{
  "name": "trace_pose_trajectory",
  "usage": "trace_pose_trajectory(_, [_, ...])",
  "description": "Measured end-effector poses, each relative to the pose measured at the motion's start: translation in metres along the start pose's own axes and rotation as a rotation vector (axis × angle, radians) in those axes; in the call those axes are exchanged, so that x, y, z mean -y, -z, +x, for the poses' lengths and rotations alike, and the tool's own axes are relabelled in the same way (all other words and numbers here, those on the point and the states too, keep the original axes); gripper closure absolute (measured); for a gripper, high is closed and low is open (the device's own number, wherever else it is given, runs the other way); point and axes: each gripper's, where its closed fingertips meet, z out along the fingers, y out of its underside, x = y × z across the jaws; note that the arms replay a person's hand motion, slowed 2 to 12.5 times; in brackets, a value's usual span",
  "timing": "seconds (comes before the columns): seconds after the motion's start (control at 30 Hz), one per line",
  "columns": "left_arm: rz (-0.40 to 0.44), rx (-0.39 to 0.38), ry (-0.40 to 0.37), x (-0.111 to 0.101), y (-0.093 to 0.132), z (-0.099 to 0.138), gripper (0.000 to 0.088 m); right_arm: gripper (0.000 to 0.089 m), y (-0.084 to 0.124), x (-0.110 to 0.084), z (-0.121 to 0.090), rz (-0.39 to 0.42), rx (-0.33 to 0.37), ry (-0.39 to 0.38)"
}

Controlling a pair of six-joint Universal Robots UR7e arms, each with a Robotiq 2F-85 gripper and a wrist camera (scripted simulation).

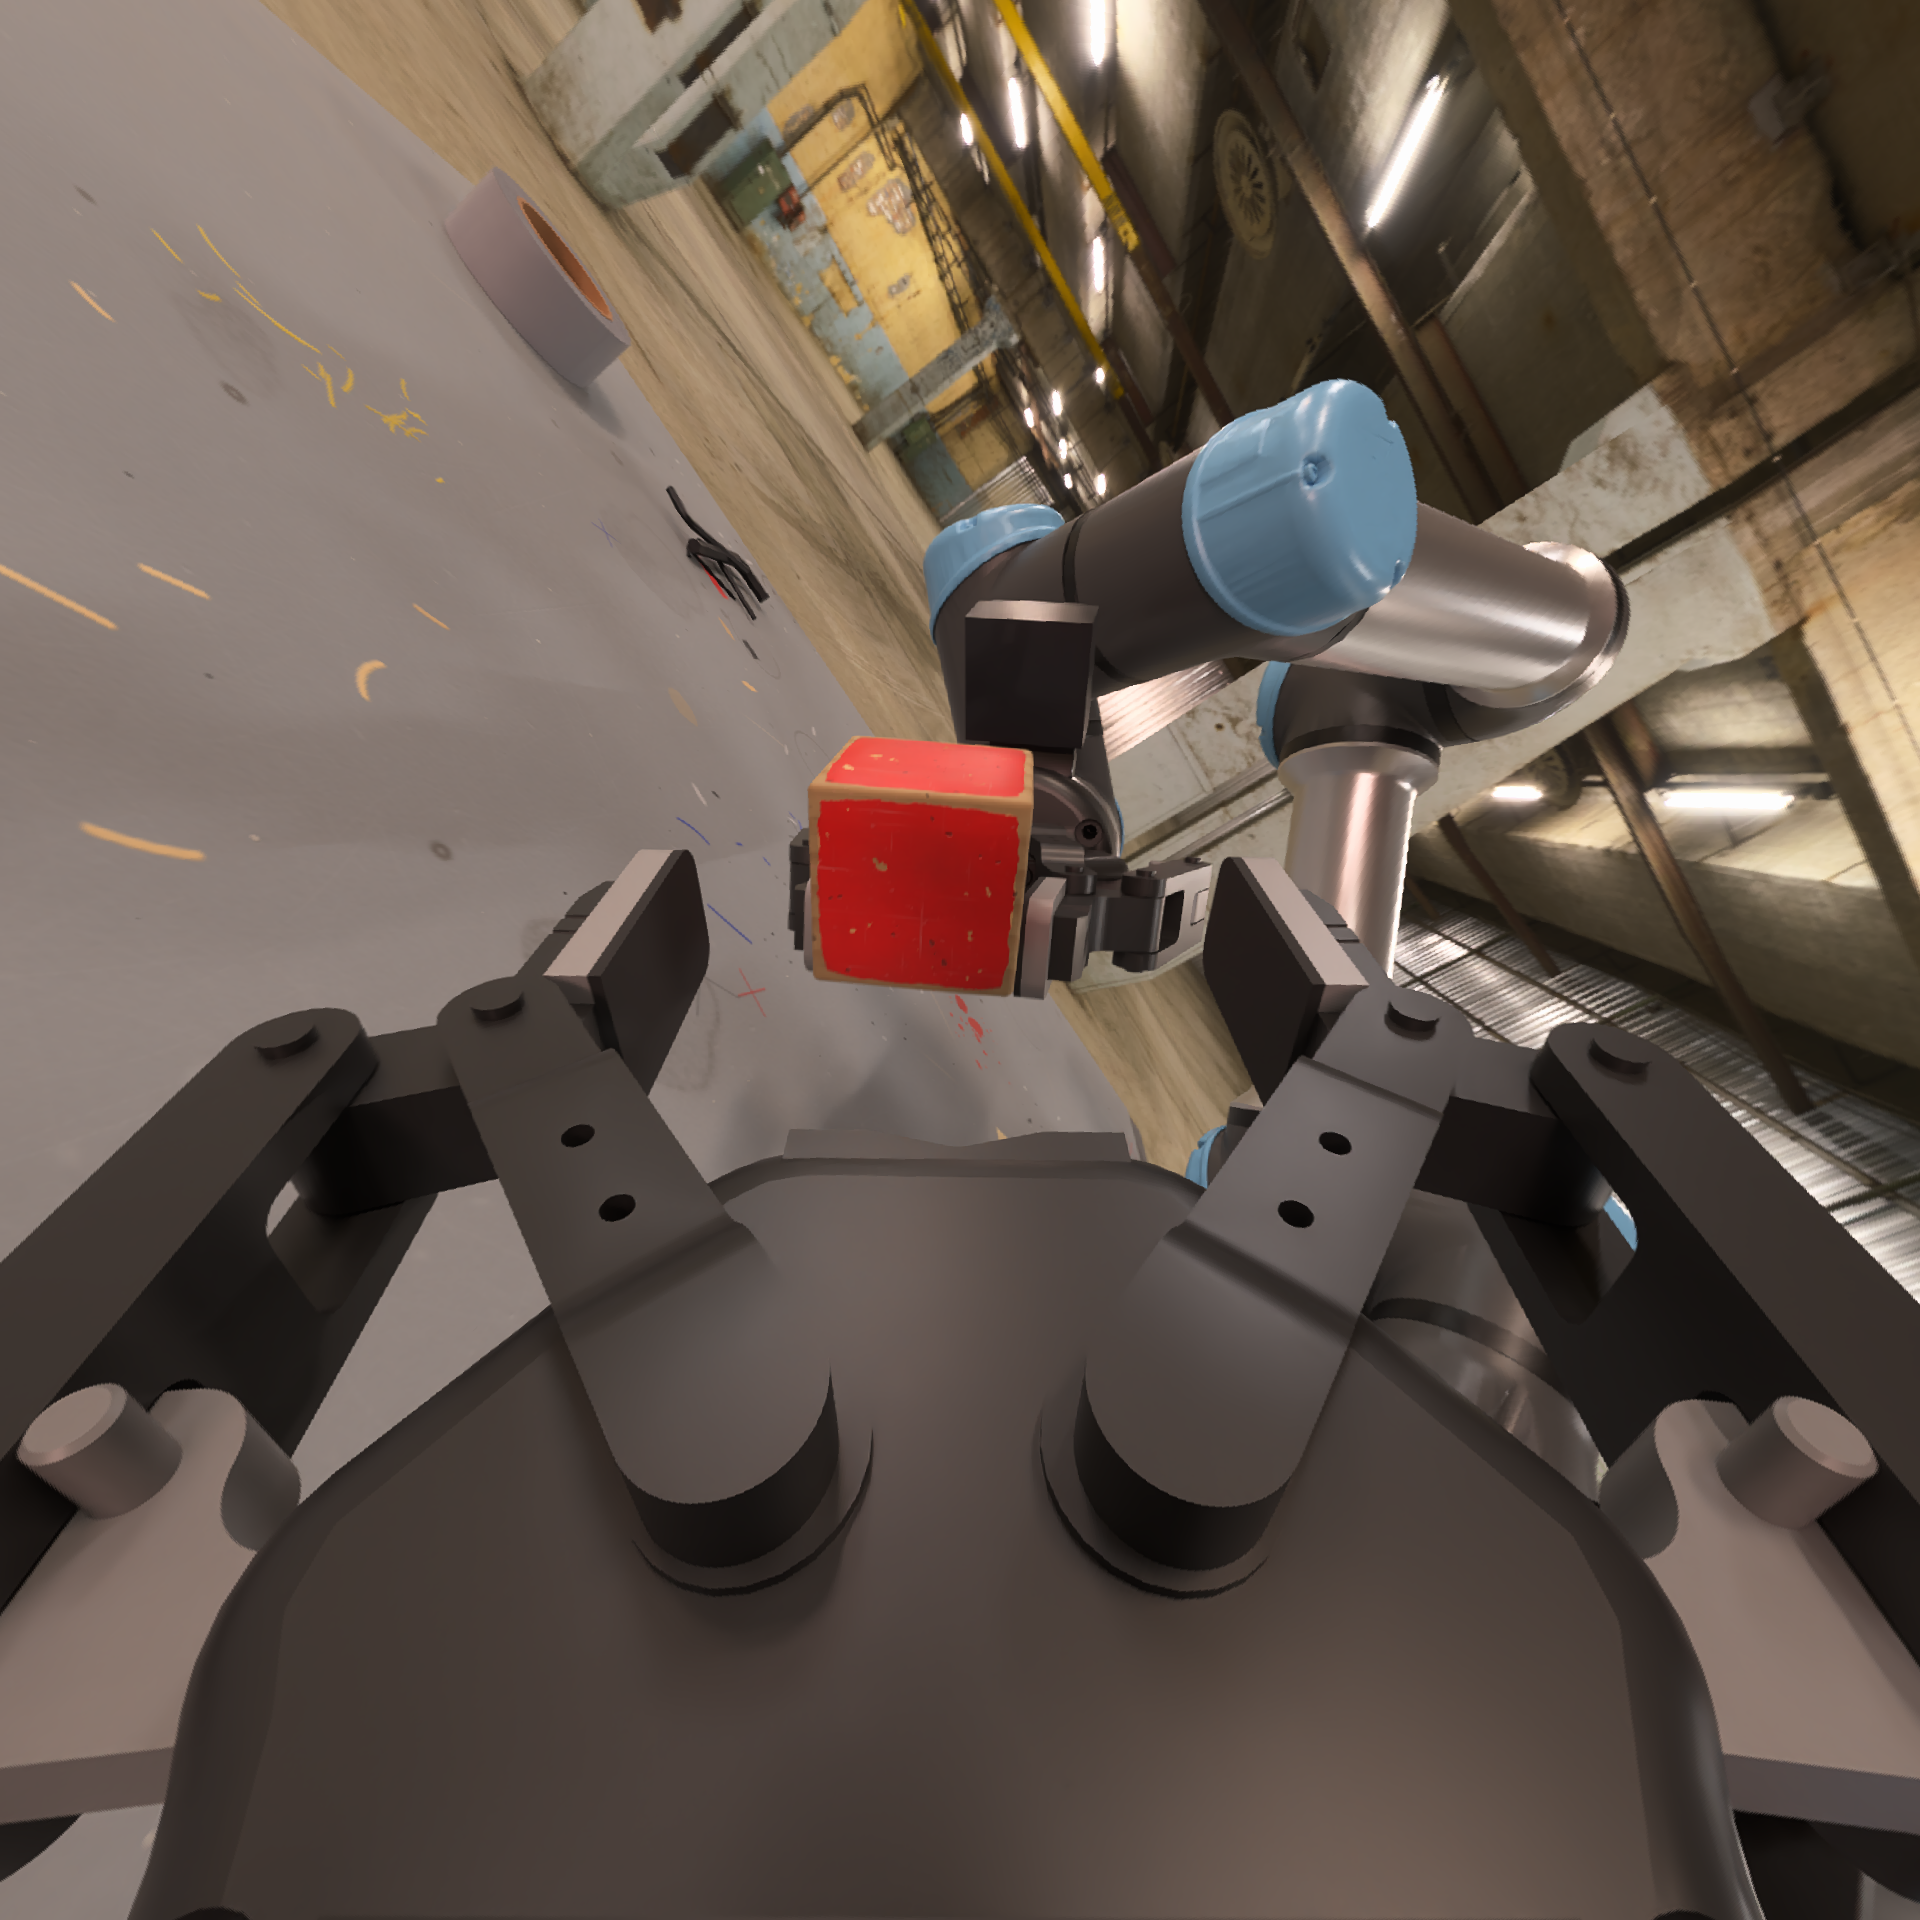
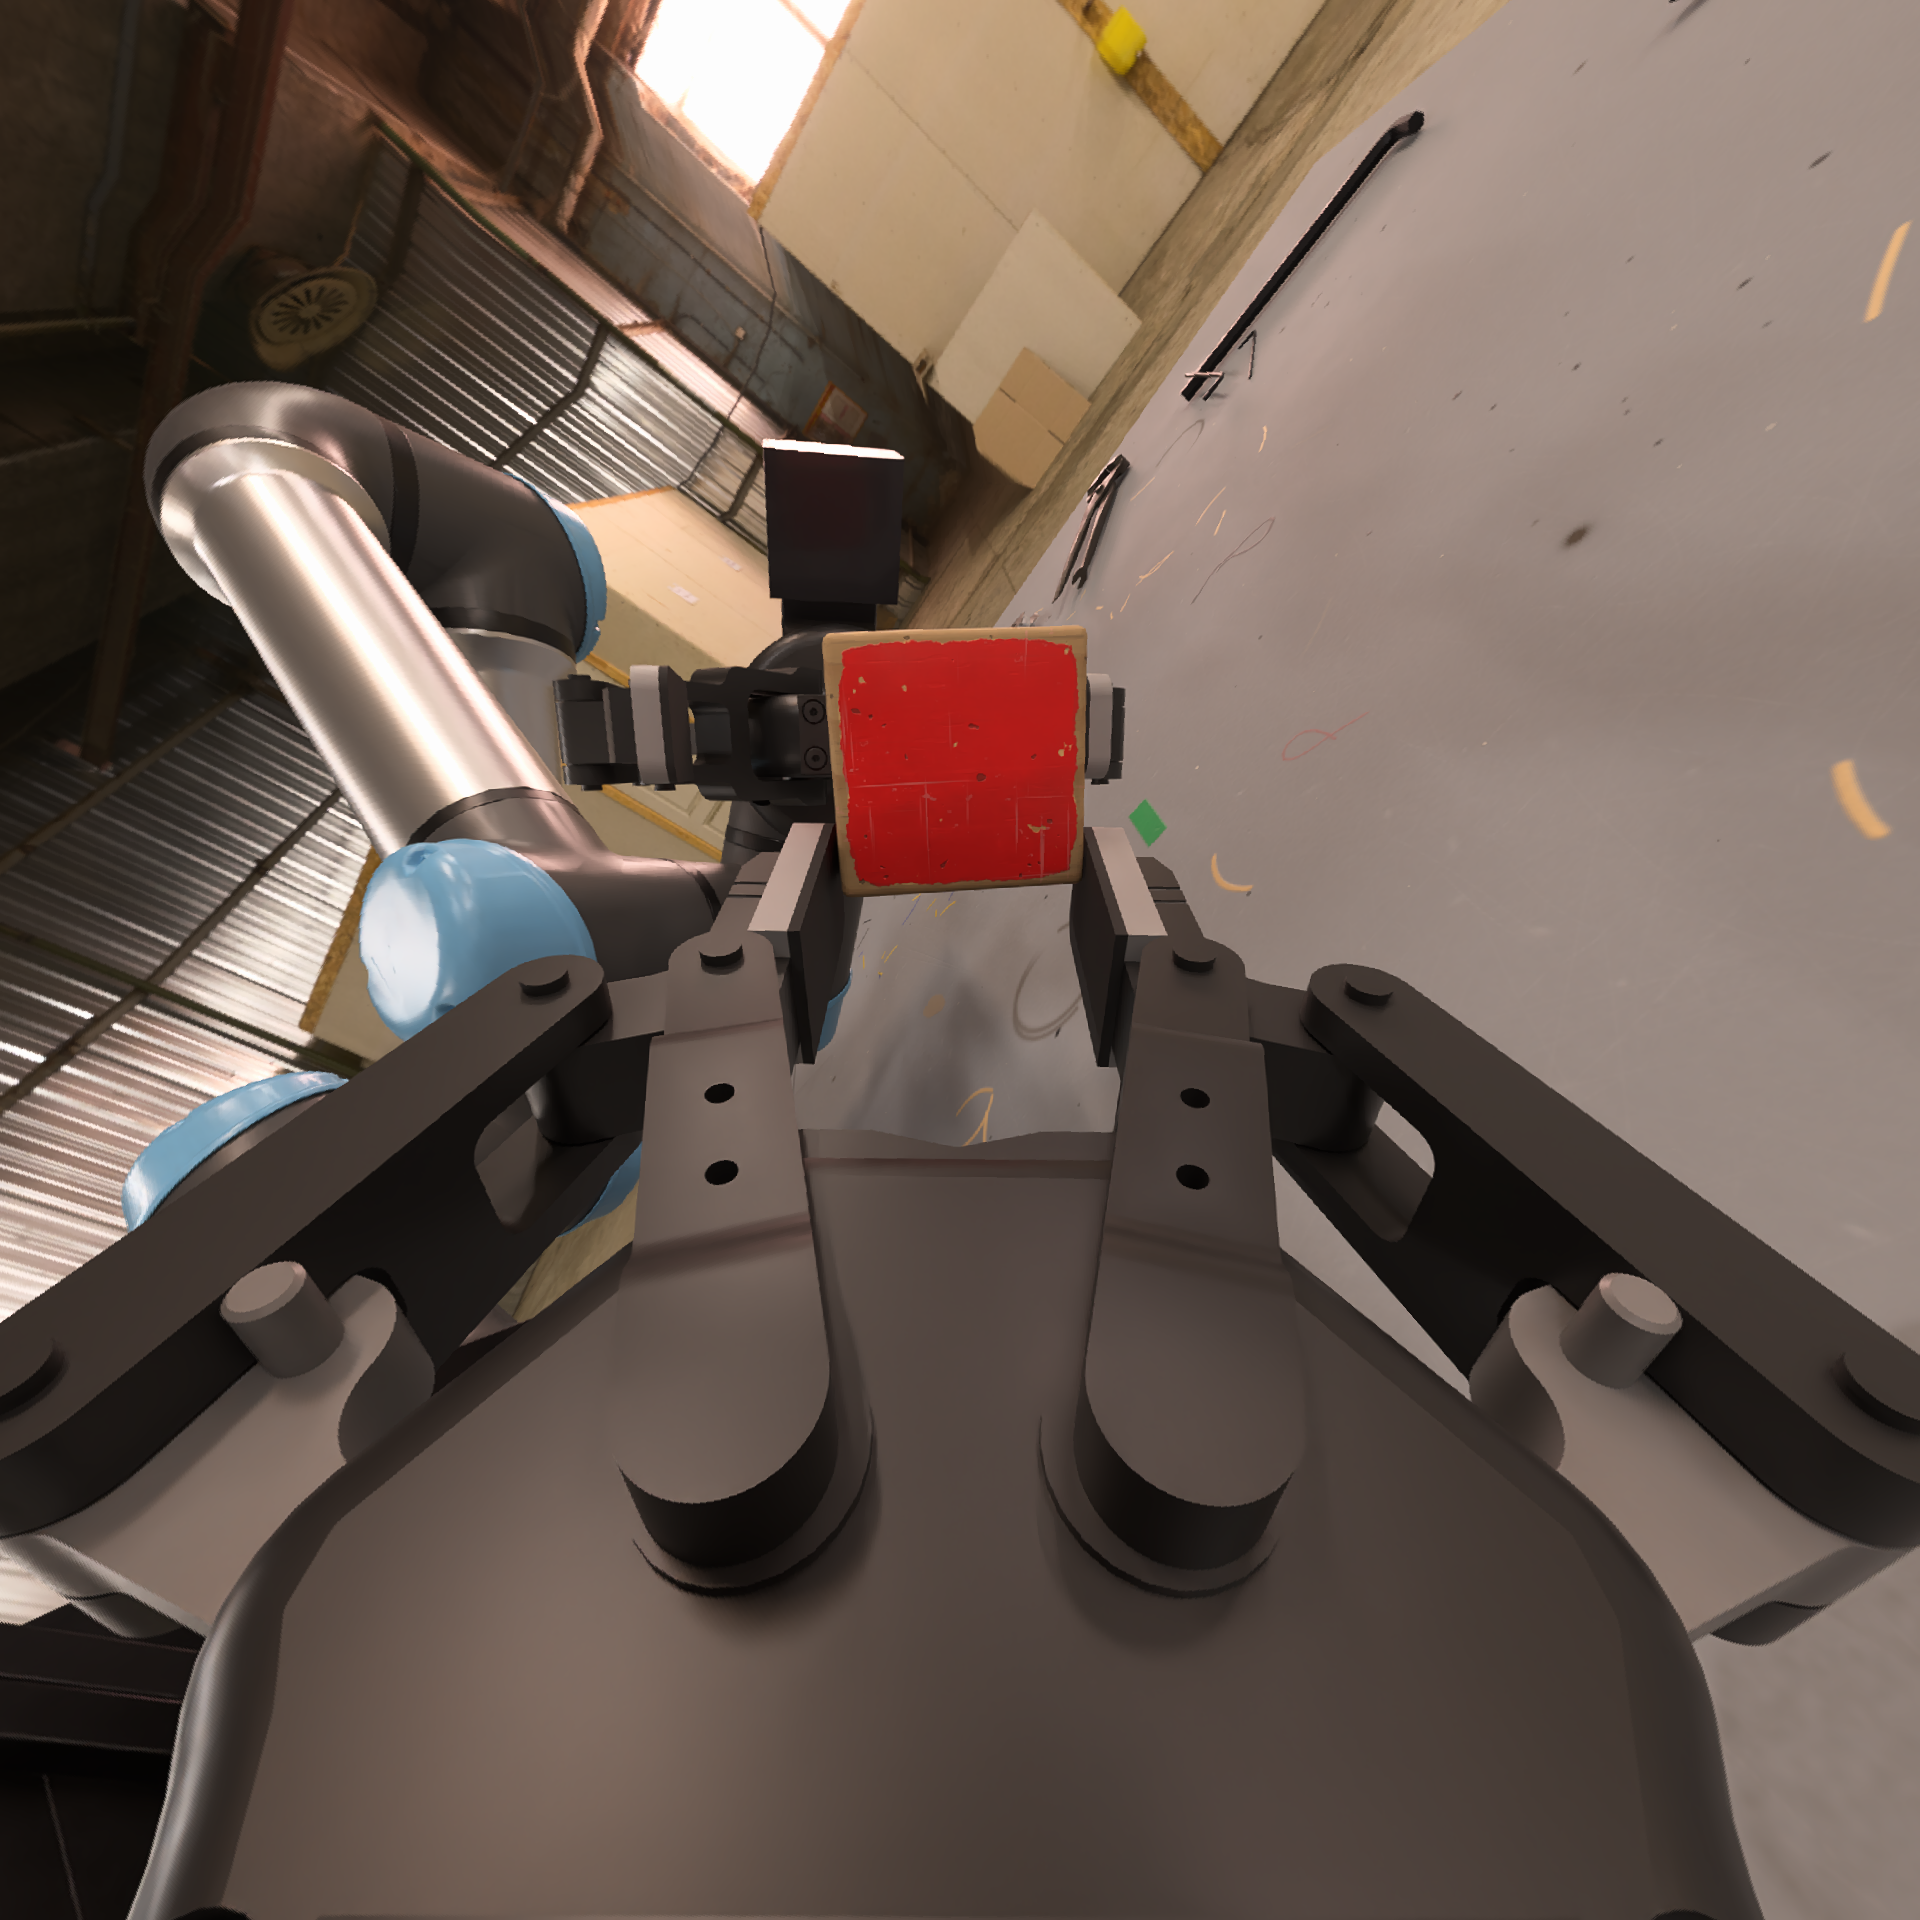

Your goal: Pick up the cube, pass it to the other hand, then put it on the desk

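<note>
The red cube (image 1: 920, 868) with tan edges is held in the air over the grey desk (image 1: 260, 623). My right gripper (image 2: 956, 862) is shut on the cube (image 2: 961, 764), a fingertip on each side of its lower part. In the left wrist view the right gripper's fingers (image 1: 1049, 925) show behind the cube. My left gripper (image 1: 956, 894) is wide open and empty, facing the cube. The cube sits just ahead of its pads (image 1: 644, 935), apart from both. In the right wrist view the left gripper's fingers (image 2: 613, 727) spread wide behind the cube.
A grey tape roll (image 1: 540, 281) and a small black tool (image 1: 722, 566) lie on the desk. The right wrist view shows a long black bar (image 2: 1309, 249), a dark wrench-like tool (image 2: 1096, 520) and a green diamond mark (image 2: 1146, 821) on the desk (image 2: 1558, 727). The arms (image 1: 1299, 509) (image 2: 364, 644) cross behind.
</note>
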Motion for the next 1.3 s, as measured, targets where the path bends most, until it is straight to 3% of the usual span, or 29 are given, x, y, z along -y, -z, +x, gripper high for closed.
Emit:
trace_pose_trajectory(0.57, [0.031,0.162,-0.223,-0.026,0.046,-0.006,0.0028,0.0493,0.015,0.009,0.0,0.018,-0.087,0.094])
trace_pose_trajectory(0.97, [-0.012,0.198,-0.332,-0.057,0.058,0.003,0.0028,0.0493,0.032,0.025,0.004,0.025,-0.217,0.222])
trace_pose_trajectory(1.3, [-0.08,0.234,-0.428,-0.069,0.061,0.011,0.0028,0.0493,0.064,0.054,0.001,0.044,-0.365,0.365])
